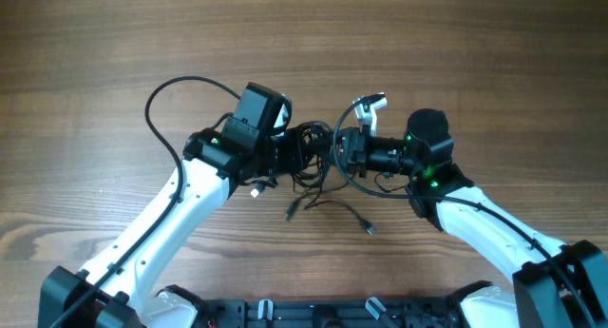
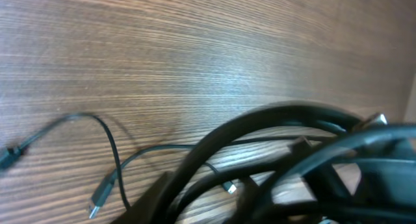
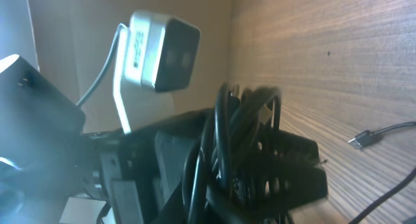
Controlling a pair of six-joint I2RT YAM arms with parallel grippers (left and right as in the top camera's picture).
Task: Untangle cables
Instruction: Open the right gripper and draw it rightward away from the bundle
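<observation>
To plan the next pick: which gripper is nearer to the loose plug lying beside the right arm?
Right. The right gripper, at the cable tangle, is beyond the plug and slightly left of it; the left gripper is at the tangle's other side, farther left.

I have the cables (image 1: 313,155) bunched in one tangle at the middle of the table (image 1: 95,43), between my two grippers. The left gripper (image 1: 288,149) sits against the tangle's left side and the right gripper (image 1: 340,149) against its right side, facing each other across the knot. Loose ends trail from the tangle toward my edge. The first plug end (image 1: 292,212) lies just in front of the knot. The second plug end (image 1: 369,229) lies right of it and nearer me, close to the right arm (image 1: 475,214). The third plug end (image 1: 255,189) lies just beside the left arm (image 1: 180,200).
</observation>
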